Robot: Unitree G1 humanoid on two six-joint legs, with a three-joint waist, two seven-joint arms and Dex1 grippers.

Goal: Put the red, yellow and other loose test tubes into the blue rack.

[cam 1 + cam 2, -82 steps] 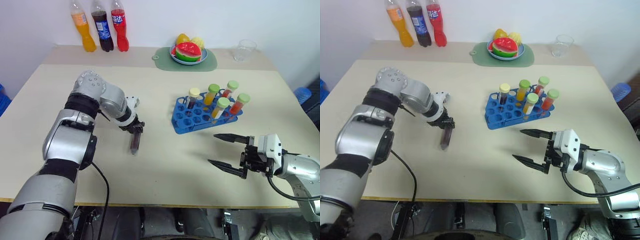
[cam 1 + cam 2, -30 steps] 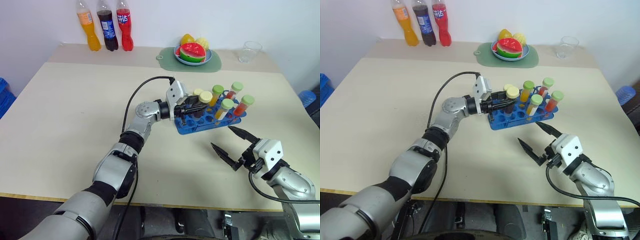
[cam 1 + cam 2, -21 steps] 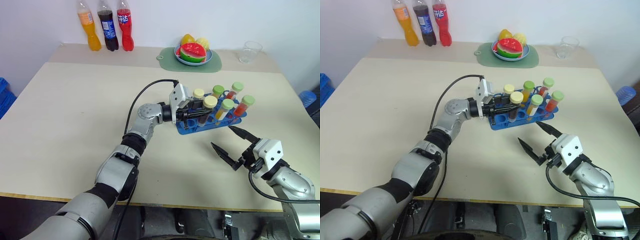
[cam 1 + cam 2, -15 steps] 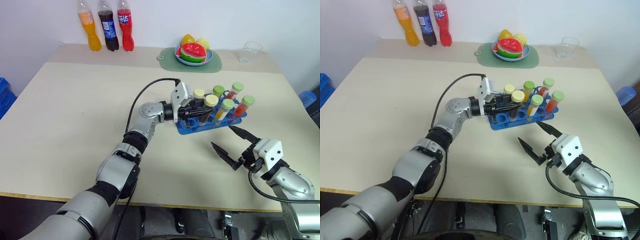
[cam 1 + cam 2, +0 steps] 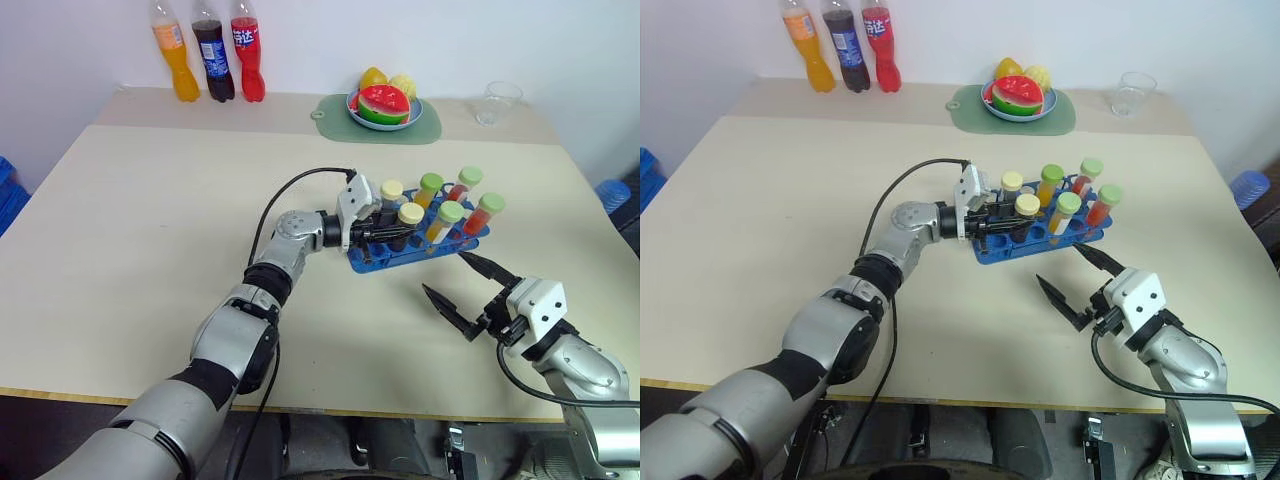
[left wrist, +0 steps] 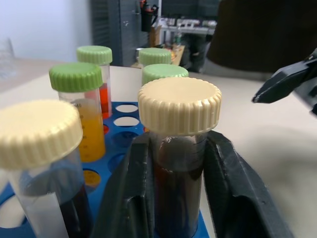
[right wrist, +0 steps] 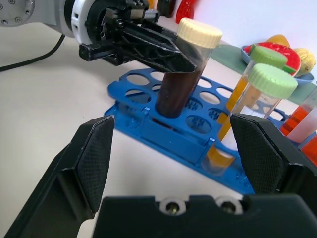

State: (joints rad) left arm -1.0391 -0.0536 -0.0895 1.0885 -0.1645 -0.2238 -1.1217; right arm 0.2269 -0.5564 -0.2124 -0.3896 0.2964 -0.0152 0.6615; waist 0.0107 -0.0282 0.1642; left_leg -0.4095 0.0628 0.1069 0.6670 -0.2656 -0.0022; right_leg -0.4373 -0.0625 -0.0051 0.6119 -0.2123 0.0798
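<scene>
Black fingers of our left gripper stand on either side of the dark-brown test tube with a cream screw cap in the left wrist view, close against its glass, though we cannot tell whether they press it or have let go. That tube stands upright in a hole of the blue plastic rack, with green-capped orange and red tubes behind it (and another cream-capped dark tube beside it).

From the right wrist view, our right gripper has its two padded fingers wide apart, holding nothing, near the rack's front edge on the beige table.

From the left eye view, our left gripper reaches level into the rack from the robot's left, while the right one hovers over the table just in front. Three soda bottles, a plate of fruit and a clear cup sit at the far edge.
</scene>
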